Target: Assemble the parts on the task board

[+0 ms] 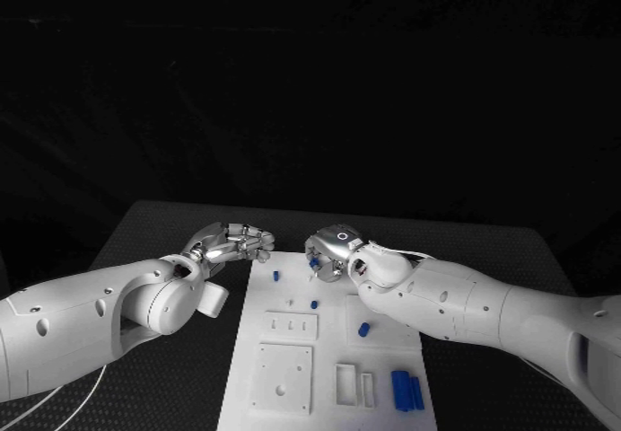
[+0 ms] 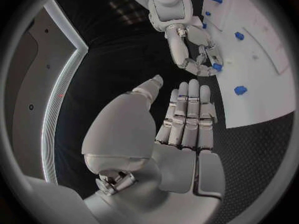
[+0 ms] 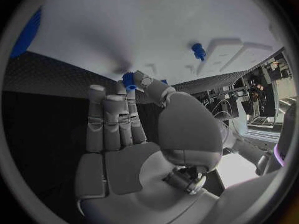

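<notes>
A black table [image 1: 169, 224] holds a long white task board [image 1: 292, 395], which runs from the near edge toward the far side. Two white robot arms reach in over its far end. The left hand [image 1: 233, 244] hovers beside the board's far left corner, empty, its fingers straight and loosely apart in the left wrist view [image 2: 187, 119]. The right hand [image 1: 334, 251] is over the board's far end and pinches a small blue part [image 3: 129, 80] between thumb and fingertips, just above the white surface. Other blue parts are scattered on the board: one small peg [image 1: 277, 275] near the far end, one [image 1: 363, 329] near the middle by the right arm, and a pair of longer blue bars [image 1: 406, 390] lying at the near right. Judging by these loose pieces, assembly looks far from complete, with most parts not yet seated
</notes>
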Robot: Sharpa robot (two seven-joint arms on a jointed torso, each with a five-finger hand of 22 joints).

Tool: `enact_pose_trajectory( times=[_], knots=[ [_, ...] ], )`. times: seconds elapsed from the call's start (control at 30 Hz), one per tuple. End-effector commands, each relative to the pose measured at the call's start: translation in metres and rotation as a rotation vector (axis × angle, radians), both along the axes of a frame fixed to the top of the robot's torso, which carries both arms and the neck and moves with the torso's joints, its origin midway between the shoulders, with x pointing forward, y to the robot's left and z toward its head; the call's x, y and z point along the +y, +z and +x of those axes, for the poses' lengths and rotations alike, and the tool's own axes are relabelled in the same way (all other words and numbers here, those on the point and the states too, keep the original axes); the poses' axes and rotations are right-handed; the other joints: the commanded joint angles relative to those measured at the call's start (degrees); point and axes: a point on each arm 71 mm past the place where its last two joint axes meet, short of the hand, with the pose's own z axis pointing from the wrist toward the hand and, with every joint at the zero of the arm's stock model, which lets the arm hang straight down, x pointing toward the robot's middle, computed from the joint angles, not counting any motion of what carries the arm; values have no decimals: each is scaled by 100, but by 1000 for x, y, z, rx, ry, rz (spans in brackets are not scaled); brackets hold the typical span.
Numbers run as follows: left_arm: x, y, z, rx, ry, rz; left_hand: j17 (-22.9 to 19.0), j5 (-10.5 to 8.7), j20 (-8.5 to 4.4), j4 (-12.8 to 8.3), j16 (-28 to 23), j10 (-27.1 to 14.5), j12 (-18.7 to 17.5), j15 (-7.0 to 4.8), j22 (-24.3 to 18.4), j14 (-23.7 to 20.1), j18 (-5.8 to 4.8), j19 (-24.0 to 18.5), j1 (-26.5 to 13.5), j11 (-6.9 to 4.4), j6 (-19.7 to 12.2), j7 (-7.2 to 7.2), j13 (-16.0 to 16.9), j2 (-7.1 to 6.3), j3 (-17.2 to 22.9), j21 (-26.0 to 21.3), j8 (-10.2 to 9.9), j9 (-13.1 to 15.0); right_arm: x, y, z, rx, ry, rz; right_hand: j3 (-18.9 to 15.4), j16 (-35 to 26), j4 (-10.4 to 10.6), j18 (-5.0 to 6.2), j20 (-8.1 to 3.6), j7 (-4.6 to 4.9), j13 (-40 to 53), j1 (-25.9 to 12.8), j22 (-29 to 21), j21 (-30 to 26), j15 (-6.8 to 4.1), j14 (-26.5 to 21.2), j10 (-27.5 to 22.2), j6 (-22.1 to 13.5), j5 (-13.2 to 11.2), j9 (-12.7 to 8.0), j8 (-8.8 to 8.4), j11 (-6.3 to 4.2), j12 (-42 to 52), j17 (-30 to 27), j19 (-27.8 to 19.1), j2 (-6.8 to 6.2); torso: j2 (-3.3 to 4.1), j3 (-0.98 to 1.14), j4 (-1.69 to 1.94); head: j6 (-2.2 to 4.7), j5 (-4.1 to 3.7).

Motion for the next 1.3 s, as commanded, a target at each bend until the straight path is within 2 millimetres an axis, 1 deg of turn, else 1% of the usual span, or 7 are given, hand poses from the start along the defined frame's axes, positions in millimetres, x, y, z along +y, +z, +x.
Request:
enact_pose_trajectory(
  times=[0.03, 0.3, 0.5, 0.67, 0.83, 1.03, 1.3],
  knots=[
    [-2, 2, 0, -3, -15, -7, 10, 2, 26, -30, -37, 1, -41, 33, 78, -3, 49, -27, -14, 27, 24, 0, 8, -10, -3, -22, -28, 8, -3, -5, 0, 37, -1, 8, 71, -19, 0, 304, -4, 51, 91, 9, 107, 16, 5, -24, -2, -85, 16, 14, -67, 68, -51, -22, -58, -56, -6, -1, 9, 3, -12],
    [-1, 1, -1, 6, -15, -4, 24, 49, 23, -42, -45, -5, -61, 30, 79, 6, 52, -20, -16, 32, 14, 7, 10, 4, 17, -22, -48, 12, -10, -1, 2, 27, -8, 85, -239, -51, -144, 304, 14, 377, -176, -64, 100, 8, 338, -19, -930, -826, 28, -155, -502, 405, -232, -78, -156, -476, -5, 5, -6, -2, 1],
    [1, 1, 0, 7, -9, -1, 59, 145, 22, -88, -70, -7, -105, 29, 82, 21, 48, -11, -59, 42, 11, 16, 19, 6, 44, -24, -86, 31, -20, 2, 0, 7, -13, 123, -756, -143, -89, 304, 106, 348, -267, -422, 88, -78, 465, -131, -1366, -1098, 109, -214, -633, 535, -215, -157, -330, -657, -4, 7, -16, -3, 4],
    [4, 1, 1, 4, 0, 1, 69, 92, 21, -104, -83, -10, -119, 30, 83, 18, 48, -13, -76, 44, 15, 15, 21, 1, 46, -27, -94, 40, -28, 9, -5, -2, -9, 147, -877, -133, -73, 304, 109, 353, -254, -399, 84, -84, 467, -122, -1381, -1097, 248, -211, -619, 537, -194, -179, -327, -655, -5, 14, -22, 6, -11],
    [4, 0, 0, 9, -4, 0, 73, 79, 21, -112, -87, -11, -125, 30, 83, 18, 48, -14, -79, 45, 20, 13, 22, 1, 50, -28, -96, 44, -55, 32, -9, -11, -33, 180, -895, -112, -30, 304, 94, 323, -230, -318, 78, -76, 426, -85, -1249, -1031, 199, -200, -578, 493, -141, -199, -285, -621, -9, 19, -6, 33, -50],
    [6, 1, -2, 8, 3, 0, 77, 74, 21, -124, -92, -11, -129, 30, 83, 17, 49, -16, -73, 46, 26, 10, 23, 1, 58, -30, -97, 48, -97, 51, -10, 22, -82, 209, -871, -99, 4, 304, 83, 329, -215, -261, 79, -68, 393, -55, -1138, -983, 168, -196, -554, 460, -106, -213, -259, -594, -10, 14, -65, 91, -53],
    [7, 0, -2, 7, 5, 3, 97, 91, 21, -195, -102, 13, -133, 28, 86, 29, 48, -11, -43, 39, 40, 0, 35, 16, 92, -29, -106, 63, -136, 55, -11, 141, -115, 218, -1151, -155, 142, 304, 128, 423, -99, -585, 95, -97, 252, -124, -709, -896, 503, -202, -523, 314, 65, -267, -358, -516, -19, 37, -139, 103, -61]
  ],
)
